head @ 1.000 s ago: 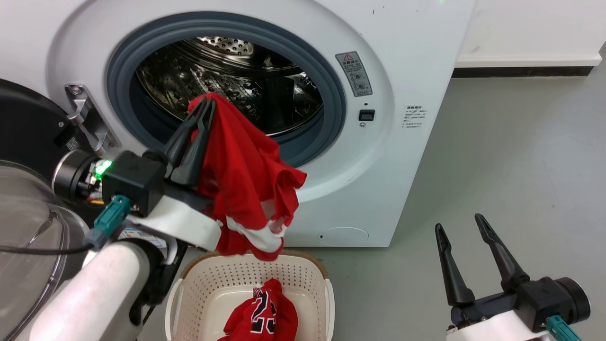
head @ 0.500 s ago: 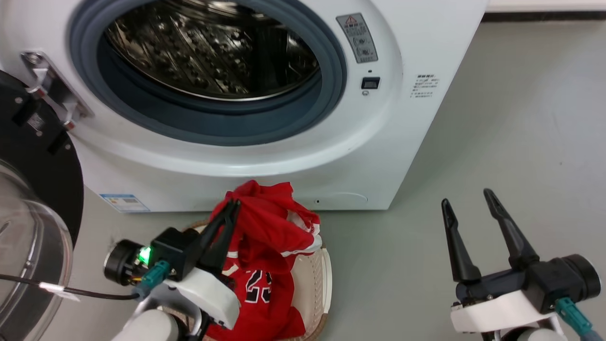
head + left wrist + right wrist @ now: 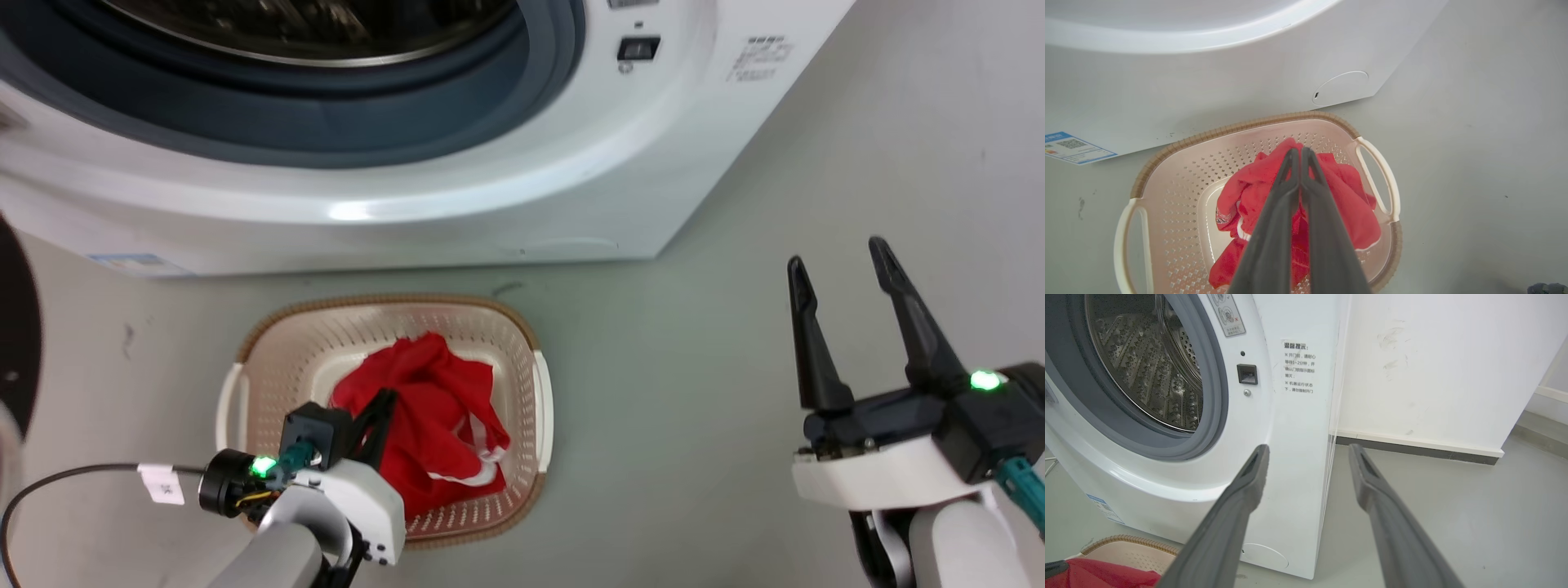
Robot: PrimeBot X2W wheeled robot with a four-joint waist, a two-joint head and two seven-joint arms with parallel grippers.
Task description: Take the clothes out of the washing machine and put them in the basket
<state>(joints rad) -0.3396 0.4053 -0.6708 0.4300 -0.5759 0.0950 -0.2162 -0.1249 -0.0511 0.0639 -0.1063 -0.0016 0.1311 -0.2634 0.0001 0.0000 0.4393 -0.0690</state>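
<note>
The cream basket stands on the floor in front of the white washing machine. Red clothes with white trim lie heaped inside it. My left gripper is down in the basket, shut on the red clothes, which bunch up to its fingertips. In the left wrist view the basket rim curves just under the machine front. My right gripper hangs open over bare floor at the right, nothing between its fingers. The steel drum shows no garments.
The black rim of the open door sits at the far left edge. A dark cable trails from my left wrist. Grey floor spreads to the right of the basket. A white wall with a baseboard stands beside the machine.
The head camera has tilted down. My left gripper has carried the red garment from the drum opening down into the basket, on top of the jersey. The right gripper stays open.
</note>
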